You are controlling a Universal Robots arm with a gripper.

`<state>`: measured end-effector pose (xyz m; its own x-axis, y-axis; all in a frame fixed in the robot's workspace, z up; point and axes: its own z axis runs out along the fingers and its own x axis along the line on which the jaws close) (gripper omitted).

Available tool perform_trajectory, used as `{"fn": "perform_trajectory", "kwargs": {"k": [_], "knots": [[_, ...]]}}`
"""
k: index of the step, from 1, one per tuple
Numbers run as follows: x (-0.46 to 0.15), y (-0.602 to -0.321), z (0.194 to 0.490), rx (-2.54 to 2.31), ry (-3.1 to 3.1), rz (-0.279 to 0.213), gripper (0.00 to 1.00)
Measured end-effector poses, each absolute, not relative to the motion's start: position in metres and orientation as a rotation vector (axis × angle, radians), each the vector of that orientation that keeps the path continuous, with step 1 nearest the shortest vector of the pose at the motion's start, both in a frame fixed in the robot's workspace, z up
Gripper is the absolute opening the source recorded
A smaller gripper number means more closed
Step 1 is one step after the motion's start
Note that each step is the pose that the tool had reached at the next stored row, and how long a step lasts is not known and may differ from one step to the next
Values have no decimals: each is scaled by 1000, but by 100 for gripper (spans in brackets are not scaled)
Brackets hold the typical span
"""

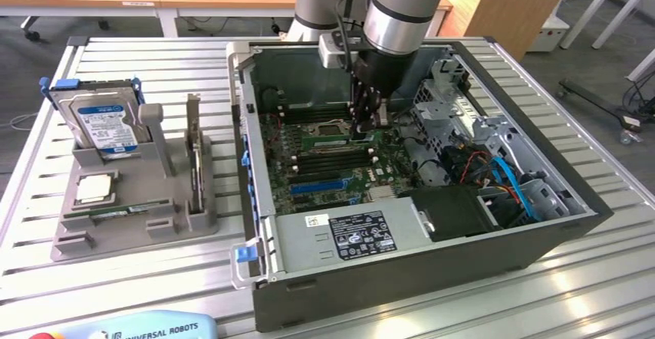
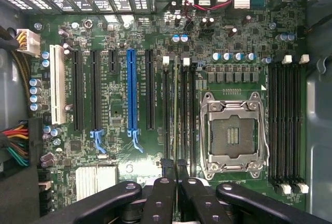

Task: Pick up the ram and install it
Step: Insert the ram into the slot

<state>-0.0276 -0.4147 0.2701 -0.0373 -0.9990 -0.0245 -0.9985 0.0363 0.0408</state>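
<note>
A: The gripper (image 2: 175,171) is pinching almost shut on the ram (image 2: 176,115), which is standing edge-on over the memory slots (image 2: 185,115), beside the empty processor socket (image 2: 233,136).

B: Is it seating?

A: Hard to say from this angle; it's probably lining up with one slot. I'd judge it needs keeping upright and parallel, both ends pressing evenly, with the white latches (image 2: 166,60) clear.

B: Anything crowding it?

A: The socket's metal frame is sitting just beside it. Farther off, the blue slot (image 2: 131,89) and the wire bundle (image 2: 13,149) are lying well apart. Outside the case (image 1: 409,278), a hard drive (image 1: 103,120) is standing in its grey holder (image 1: 153,232).
</note>
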Motion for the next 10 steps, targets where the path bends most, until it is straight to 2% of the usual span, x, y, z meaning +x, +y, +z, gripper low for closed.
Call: {"fn": "perform_trajectory", "kwargs": {"k": [10], "knots": [[-28, -415, 270, 2191, -2235, -72, 12]]}}
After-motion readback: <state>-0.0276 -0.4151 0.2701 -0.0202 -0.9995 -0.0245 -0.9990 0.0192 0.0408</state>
